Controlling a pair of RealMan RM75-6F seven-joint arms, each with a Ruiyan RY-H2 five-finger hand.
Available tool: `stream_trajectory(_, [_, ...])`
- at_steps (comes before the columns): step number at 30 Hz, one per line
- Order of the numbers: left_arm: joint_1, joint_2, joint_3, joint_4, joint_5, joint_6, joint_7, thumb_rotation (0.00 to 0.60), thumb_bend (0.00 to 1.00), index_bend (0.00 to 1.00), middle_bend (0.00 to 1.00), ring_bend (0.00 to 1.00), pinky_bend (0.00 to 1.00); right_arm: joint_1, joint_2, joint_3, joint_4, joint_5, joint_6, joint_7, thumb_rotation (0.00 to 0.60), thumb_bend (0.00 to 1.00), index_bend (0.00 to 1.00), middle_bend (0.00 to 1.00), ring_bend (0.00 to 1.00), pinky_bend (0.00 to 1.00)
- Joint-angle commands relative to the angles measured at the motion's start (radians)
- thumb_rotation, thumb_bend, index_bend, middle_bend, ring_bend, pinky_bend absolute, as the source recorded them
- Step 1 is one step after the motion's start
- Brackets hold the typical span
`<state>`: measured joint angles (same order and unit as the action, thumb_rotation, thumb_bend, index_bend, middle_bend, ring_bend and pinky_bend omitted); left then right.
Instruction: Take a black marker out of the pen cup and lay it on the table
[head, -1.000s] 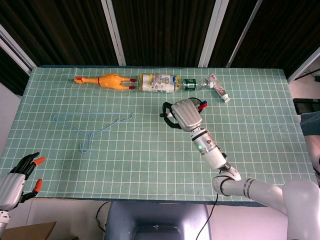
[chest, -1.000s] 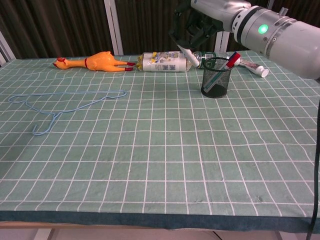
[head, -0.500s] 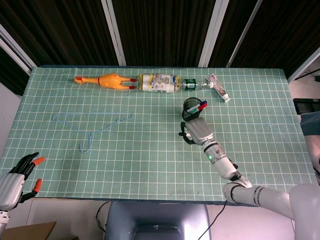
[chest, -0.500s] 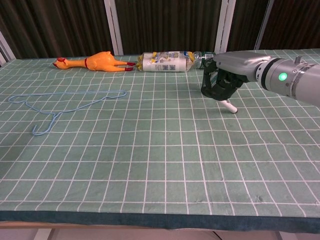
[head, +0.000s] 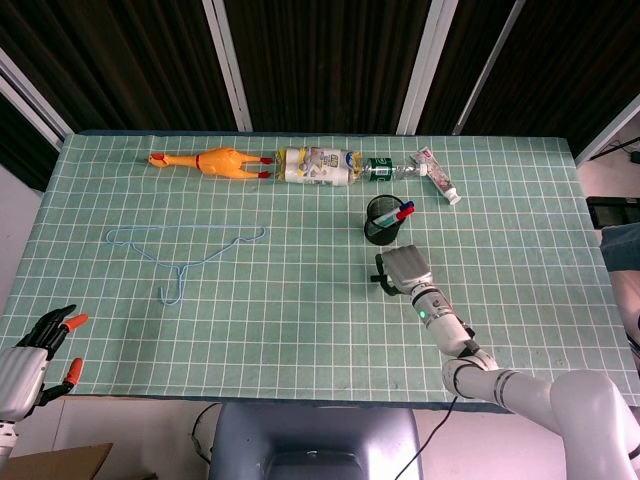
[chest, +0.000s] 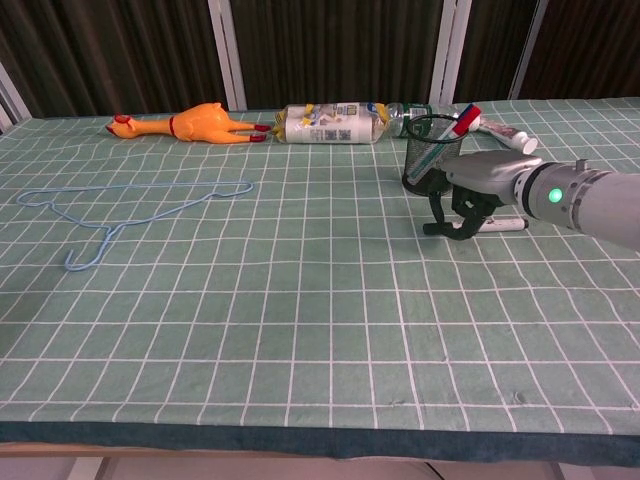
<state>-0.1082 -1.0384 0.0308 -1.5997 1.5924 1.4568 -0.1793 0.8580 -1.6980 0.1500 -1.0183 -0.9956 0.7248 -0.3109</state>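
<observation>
The black mesh pen cup (head: 385, 221) (chest: 428, 160) stands right of the table's middle, with a red-capped and a blue pen in it. Just in front of the cup, my right hand (head: 402, 270) (chest: 468, 196) is down at the table, its fingers curled around the black marker (chest: 506, 225). The marker lies level on the cloth and sticks out to the right from under the hand. In the head view the hand hides all but its black cap end. My left hand (head: 38, 350) hangs off the table's near left corner with fingers apart and nothing in it.
A rubber chicken (head: 215, 161), a plastic bottle (head: 325, 166) and a toothpaste tube (head: 438, 177) lie in a row along the far edge. A blue wire hanger (head: 180, 252) lies on the left of the green grid mat (head: 280, 330).
My right hand has come down from above the cup to the table in front of it, bringing the marker along. The marker has gone from hanging tilted to lying flat.
</observation>
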Motion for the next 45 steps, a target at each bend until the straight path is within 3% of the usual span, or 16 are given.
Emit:
stream_trajectory(1, [0.001, 0.001, 0.0, 0.0, -0.001, 0.001, -0.002, 0.6, 0.48, 0.19, 0.07, 0.08, 0.31, -0.003, -0.013, -0.003, 0.026, -0.019, -0.007, 0.02, 0.6, 0.79, 0.83, 1.0, 1.0, 1.0])
stream_trajectory(6, [0.001, 0.0, -0.001, 0.001, -0.001, 0.001, -0.002, 0.6, 0.48, 0.19, 0.07, 0.08, 0.31, -0.015, -0.022, -0.004, 0.052, -0.072, 0.015, 0.066, 0.6, 0.56, 0.65, 1.0, 1.0, 1.0])
stream_trajectory(12, [-0.001, 0.0, -0.001, 0.0, -0.003, -0.003, 0.001, 0.6, 0.48, 0.19, 0.07, 0.08, 0.32, -0.031, -0.002, -0.001, 0.033, -0.117, 0.037, 0.111, 0.6, 0.38, 0.53, 1.0, 1.0, 1.0])
stream_trajectory(19, [0.0, -0.002, -0.001, -0.001, -0.003, -0.003, 0.004, 0.6, 0.48, 0.19, 0.07, 0.08, 0.32, -0.058, 0.051, 0.001, -0.041, -0.135, 0.07, 0.11, 0.6, 0.31, 0.48, 1.0, 1.0, 1.0])
stream_trajectory(23, [-0.002, -0.002, -0.001, 0.0, -0.002, -0.006, 0.006, 0.6, 0.48, 0.19, 0.07, 0.08, 0.32, -0.084, 0.105, -0.001, -0.141, -0.163, 0.127, 0.101, 0.6, 0.3, 0.46, 1.0, 1.0, 1.0])
stream_trajectory(29, [-0.002, -0.002, -0.001, 0.0, -0.003, -0.006, 0.006, 0.6, 0.48, 0.19, 0.07, 0.08, 0.31, -0.127, 0.166, -0.013, -0.268, -0.224, 0.245, 0.063, 0.6, 0.3, 0.58, 0.98, 0.99, 0.95])
stream_trajectory(32, [-0.002, -0.002, -0.001, 0.001, -0.001, -0.005, 0.006, 0.6, 0.48, 0.19, 0.07, 0.08, 0.31, -0.191, 0.228, -0.041, -0.398, -0.274, 0.402, -0.078, 0.6, 0.3, 0.6, 0.87, 0.89, 0.84])
stream_trajectory(34, [-0.003, -0.003, -0.002, 0.001, -0.002, -0.006, 0.007, 0.6, 0.48, 0.19, 0.07, 0.08, 0.32, -0.315, 0.294, -0.095, -0.557, -0.331, 0.671, -0.381, 0.6, 0.3, 0.58, 0.75, 0.77, 0.77])
stream_trajectory(37, [-0.003, -0.004, -0.002, -0.001, -0.004, -0.006, 0.012, 0.6, 0.48, 0.19, 0.07, 0.08, 0.31, -0.391, 0.317, -0.117, -0.652, -0.332, 0.798, -0.546, 0.6, 0.3, 0.51, 0.57, 0.57, 0.66])
stream_trajectory(39, [-0.001, -0.005, -0.001, -0.002, -0.002, -0.004, 0.017, 0.6, 0.48, 0.19, 0.07, 0.08, 0.31, -0.439, 0.337, -0.127, -0.705, -0.321, 0.857, -0.591, 0.6, 0.3, 0.43, 0.45, 0.43, 0.5])
stream_trajectory(42, [0.0, -0.006, -0.002, -0.003, -0.001, -0.001, 0.023, 0.6, 0.48, 0.19, 0.07, 0.08, 0.31, -0.5, 0.37, -0.137, -0.759, -0.311, 0.914, -0.584, 0.6, 0.3, 0.35, 0.34, 0.31, 0.3])
stream_trajectory(45, [0.002, -0.008, -0.002, -0.005, -0.003, -0.001, 0.034, 0.6, 0.48, 0.19, 0.07, 0.08, 0.32, -0.549, 0.394, -0.145, -0.77, -0.327, 0.956, -0.527, 0.6, 0.3, 0.3, 0.25, 0.22, 0.23])
